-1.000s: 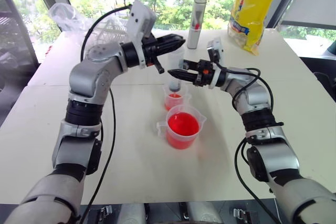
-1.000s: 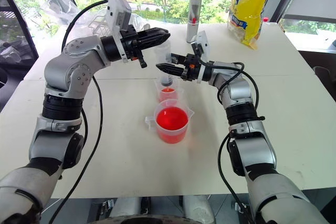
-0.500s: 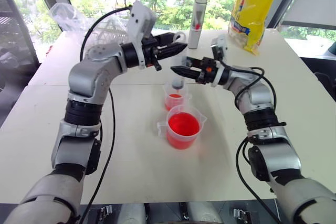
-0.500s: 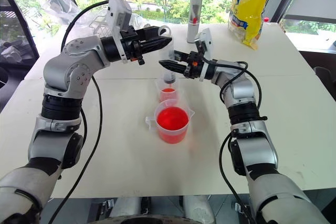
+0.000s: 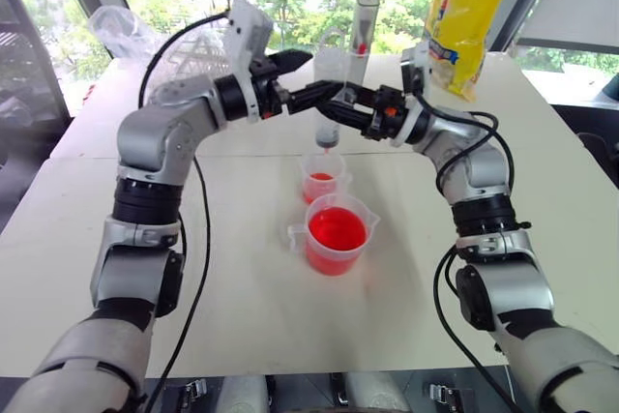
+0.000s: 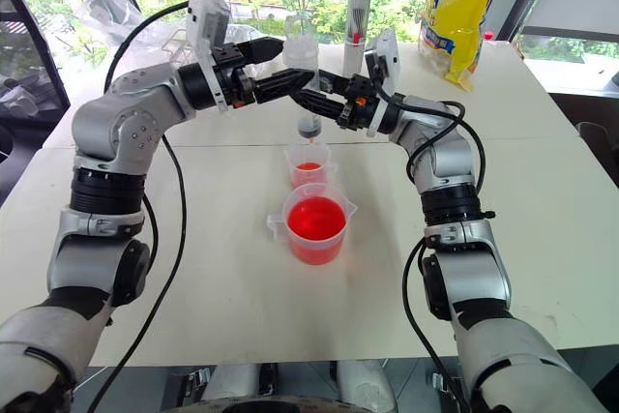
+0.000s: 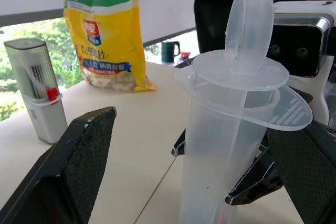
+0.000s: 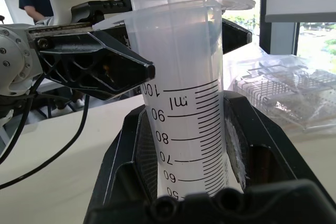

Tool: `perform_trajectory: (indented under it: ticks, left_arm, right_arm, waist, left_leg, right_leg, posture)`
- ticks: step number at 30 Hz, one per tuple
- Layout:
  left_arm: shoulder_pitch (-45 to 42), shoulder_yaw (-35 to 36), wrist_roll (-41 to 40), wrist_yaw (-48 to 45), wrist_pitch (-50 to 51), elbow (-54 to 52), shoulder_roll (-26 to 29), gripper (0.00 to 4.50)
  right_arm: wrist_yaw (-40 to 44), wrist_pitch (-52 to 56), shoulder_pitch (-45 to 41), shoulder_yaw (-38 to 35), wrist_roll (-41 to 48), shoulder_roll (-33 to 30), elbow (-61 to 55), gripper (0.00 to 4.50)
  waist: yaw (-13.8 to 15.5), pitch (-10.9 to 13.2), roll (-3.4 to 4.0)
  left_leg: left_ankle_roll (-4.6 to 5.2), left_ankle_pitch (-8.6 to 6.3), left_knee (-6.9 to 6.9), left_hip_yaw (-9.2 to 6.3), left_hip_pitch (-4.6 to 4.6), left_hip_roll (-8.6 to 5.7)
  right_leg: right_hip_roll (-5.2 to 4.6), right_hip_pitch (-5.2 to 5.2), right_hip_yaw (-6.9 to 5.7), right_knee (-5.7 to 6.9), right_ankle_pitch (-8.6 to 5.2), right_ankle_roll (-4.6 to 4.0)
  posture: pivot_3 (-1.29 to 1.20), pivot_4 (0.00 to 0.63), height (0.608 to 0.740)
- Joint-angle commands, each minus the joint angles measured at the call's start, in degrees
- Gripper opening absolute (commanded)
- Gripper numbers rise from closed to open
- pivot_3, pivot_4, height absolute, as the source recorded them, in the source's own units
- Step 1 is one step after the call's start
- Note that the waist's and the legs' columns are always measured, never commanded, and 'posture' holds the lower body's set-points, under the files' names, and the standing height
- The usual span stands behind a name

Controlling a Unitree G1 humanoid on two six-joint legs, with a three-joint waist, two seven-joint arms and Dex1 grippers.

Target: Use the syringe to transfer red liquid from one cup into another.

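The syringe point(image 5: 329, 94) hangs upright above the small handleless cup point(image 5: 322, 181), its orange-red tip just over the rim. My right gripper point(image 5: 336, 111) is shut on the syringe's barrel point(image 8: 184, 124), reaching in from the right. The white plunger point(image 7: 247, 30) sits pushed down onto the barrel's flange. My left gripper point(image 5: 308, 76) is open, with one black finger point(image 7: 79, 166) on each side of the plunger top, apart from it. The small cup holds a little red liquid point(image 6: 309, 167). Nearer me, the handled measuring cup point(image 5: 337, 236) is about half full of red liquid.
At the back of the white table point(image 5: 242, 297) stand an upright grey tube point(image 5: 365, 31), a yellow bag point(image 5: 469, 16) at the back right, and a clear plastic bag with a rack point(image 5: 145, 36) at the back left.
My left gripper has opened and come off the plunger top. The right gripper has lifted the syringe, so its tip has risen out of the small cup.
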Motion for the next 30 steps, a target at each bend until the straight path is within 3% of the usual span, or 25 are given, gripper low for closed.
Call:
perform_trajectory:
  ticks: [1,4,10,14,18,30]
  left_arm:
    - [5.46,7.56,-1.87,-1.52,0.16,-6.47,7.29,4.49]
    - [10.42,6.75,-1.75,-2.00,-0.15,-10.43,9.70,4.49]
    - [19.98,6.81,-4.01,-2.27,1.21,-18.46,10.54,4.49]
    - [23.88,6.76,-6.35,-2.25,2.43,-22.55,10.25,4.49]
    - [25.67,6.39,-7.34,-1.61,3.06,-24.49,9.90,4.49]
    - [26.46,6.24,-7.87,-0.71,3.78,-25.58,10.41,4.49]
  right_arm:
    - [-0.56,3.60,-1.85,-2.69,2.02,-3.21,-4.16,1.41]
    - [-3.15,7.74,-3.25,-2.15,0.39,-6.64,-5.75,1.41]
    - [-9.39,30.29,-7.88,-1.60,0.01,-16.94,-11.85,1.41]
    - [-11.46,46.02,-9.85,2.48,-1.23,-23.31,-14.67,1.41]
    - [-12.01,55.26,-10.53,8.06,-2.89,-27.11,-13.82,1.41]
    - [-19.74,77.00,-5.33,15.21,-3.32,-24.55,-10.35,1.41]
  waist:
    - [-0.37,0.01,0.01]
    - [-0.37,0.01,0.03]
    - [0.57,0.00,0.01]
    - [0.51,-0.02,-0.01]
    - [0.17,-0.01,0.00]
    - [0.23,-0.02,-0.01]
  left_leg:
    - [-0.02,0.01,-0.07,0.01,0.03,0.01]
    - [-0.20,0.11,-0.27,-0.01,0.12,0.07]
    - [-0.32,0.18,-0.23,0.02,0.01,0.00]
    - [-0.31,0.17,-0.29,0.00,0.00,0.00]
    - [-0.30,0.17,-0.32,0.01,-0.01,0.00]
    - [-0.29,0.17,-0.31,0.00,-0.13,-0.01]
  right_leg:
    - [-0.01,0.00,0.02,0.00,0.00,0.00]
    - [-0.06,-0.02,0.07,0.01,0.00,-0.01]
    - [-0.18,-0.03,0.07,-0.08,0.00,-0.01]
    - [-0.21,-0.03,0.07,-0.18,-0.01,-0.03]
    - [-0.14,-0.08,0.12,-0.19,-0.02,-0.05]
    - [-0.02,-0.18,0.13,-0.21,-0.01,-0.04]
  posture:
    - [0.00,0.150,0.740]
    - [0.00,0.150,0.740]
    - [0.00,0.150,0.740]
    - [0.00,0.150,0.740]
    - [0.00,0.150,0.740]
    - [0.00,0.150,0.740]
